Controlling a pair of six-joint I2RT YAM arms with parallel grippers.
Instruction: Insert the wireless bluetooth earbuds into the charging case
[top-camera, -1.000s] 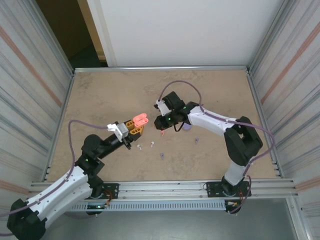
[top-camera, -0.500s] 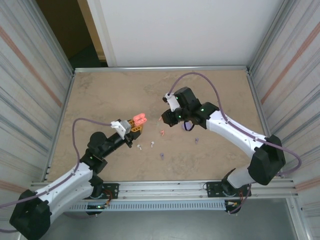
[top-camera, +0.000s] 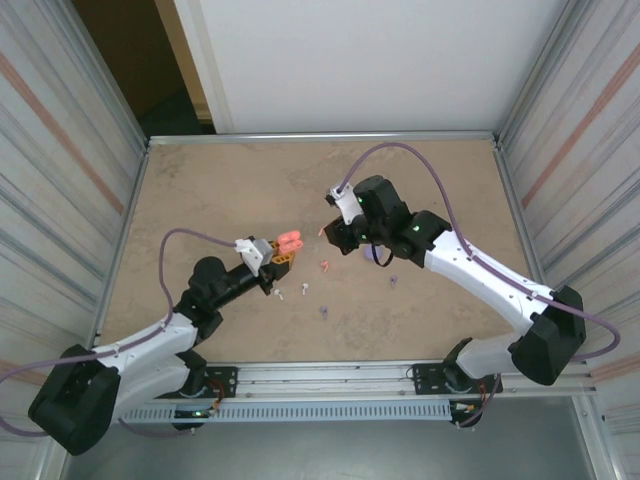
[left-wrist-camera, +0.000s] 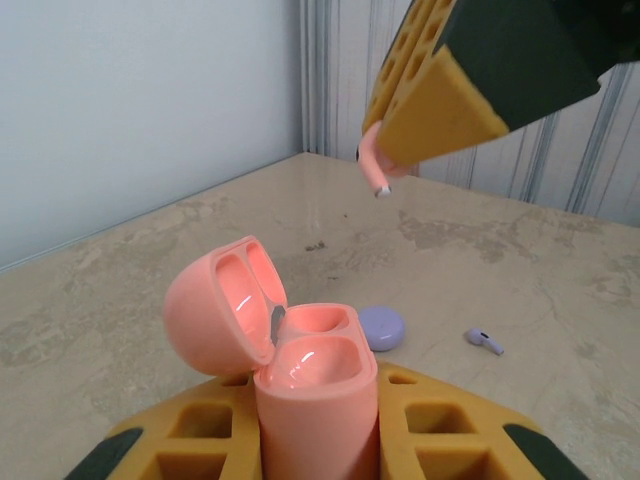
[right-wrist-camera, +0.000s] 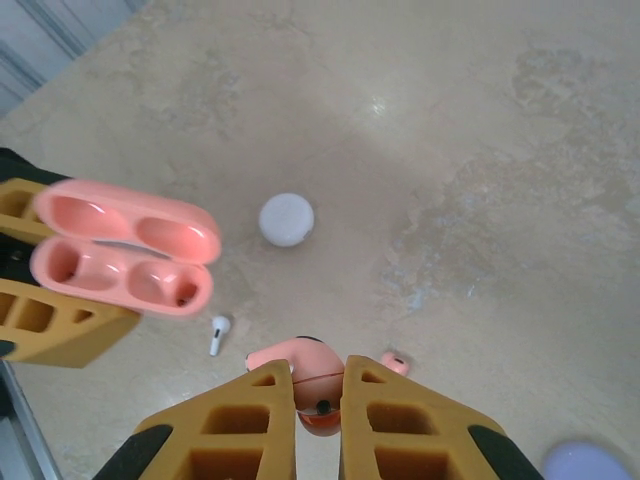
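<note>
The open pink case (left-wrist-camera: 305, 385), both wells empty, sits clamped in the left gripper (left-wrist-camera: 315, 420). The right gripper (right-wrist-camera: 318, 385) pinches a pink earbud (right-wrist-camera: 300, 358). The left gripper has dropped lower and the right has risen.

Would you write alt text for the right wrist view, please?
The right gripper, shut on a coral-pink earbud, hangs over the beige table. At left, the left gripper holds an open pink case; a white earbud lies on the table nearby.
</note>
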